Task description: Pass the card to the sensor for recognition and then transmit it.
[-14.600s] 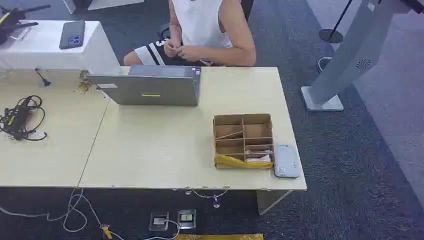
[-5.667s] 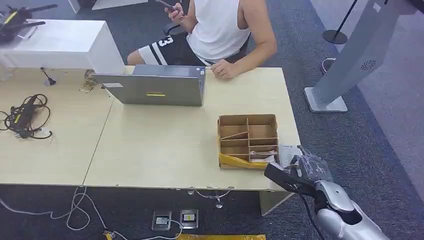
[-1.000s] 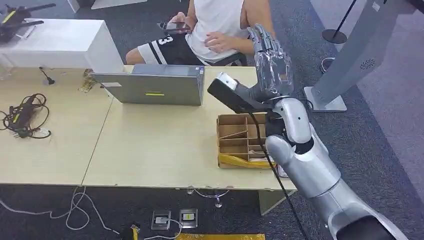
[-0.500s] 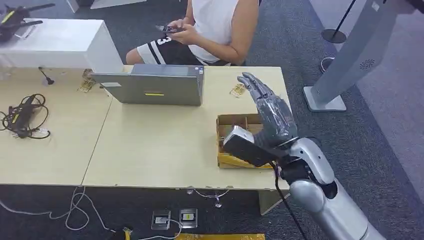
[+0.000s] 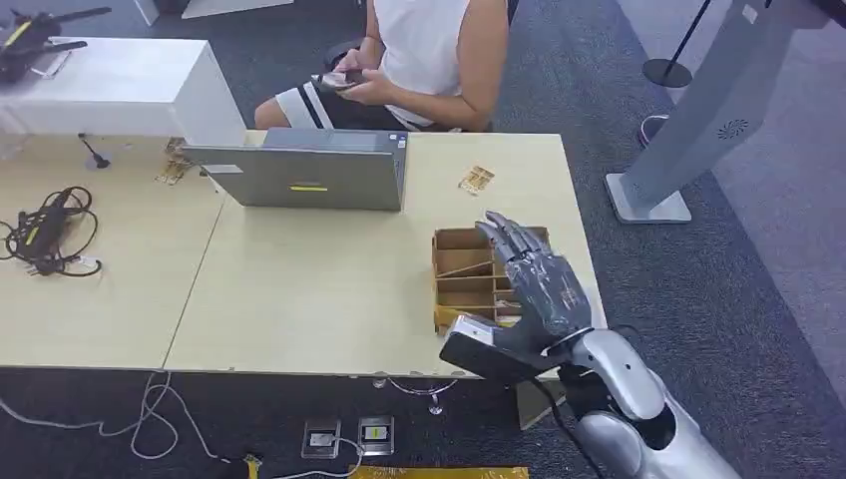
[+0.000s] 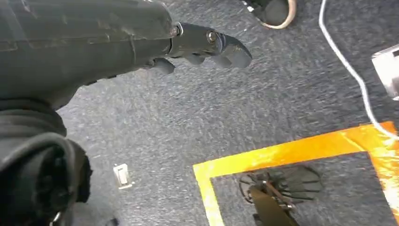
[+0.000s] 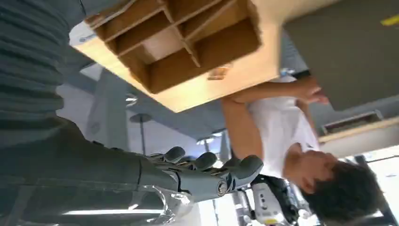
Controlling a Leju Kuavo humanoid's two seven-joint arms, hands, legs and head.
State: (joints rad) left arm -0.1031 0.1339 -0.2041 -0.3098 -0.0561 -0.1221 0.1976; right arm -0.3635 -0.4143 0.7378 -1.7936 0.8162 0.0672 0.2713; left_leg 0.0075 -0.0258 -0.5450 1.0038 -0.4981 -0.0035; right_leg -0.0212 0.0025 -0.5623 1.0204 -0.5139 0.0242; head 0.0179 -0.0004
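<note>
A small tan card (image 5: 476, 180) lies flat on the table (image 5: 299, 299) near its far edge, in front of the seated person. In the right wrist view the card (image 7: 217, 72) lies just past the box. My right hand (image 5: 534, 284) hovers over the right side of the compartmented cardboard box (image 5: 462, 267), fingers spread and holding nothing. From its wrist, the fingers (image 7: 207, 174) point over the box (image 7: 179, 42) toward the table's far side. The hand and forearm cover the table to the right of the box. My left hand (image 6: 197, 42) hangs over the carpet, fingers extended, empty.
A grey laptop (image 5: 299, 180) stands at the table's far side. Behind it a person (image 5: 429, 50) sits looking at a phone. Tangled black cables (image 5: 45, 235) lie at the far left. A white cabinet (image 5: 120, 90) and a grey kiosk stand (image 5: 688, 120) flank the table.
My right hand came up from below the table top to over the box. The card lies on the table where none lay 5.7 s ago.
</note>
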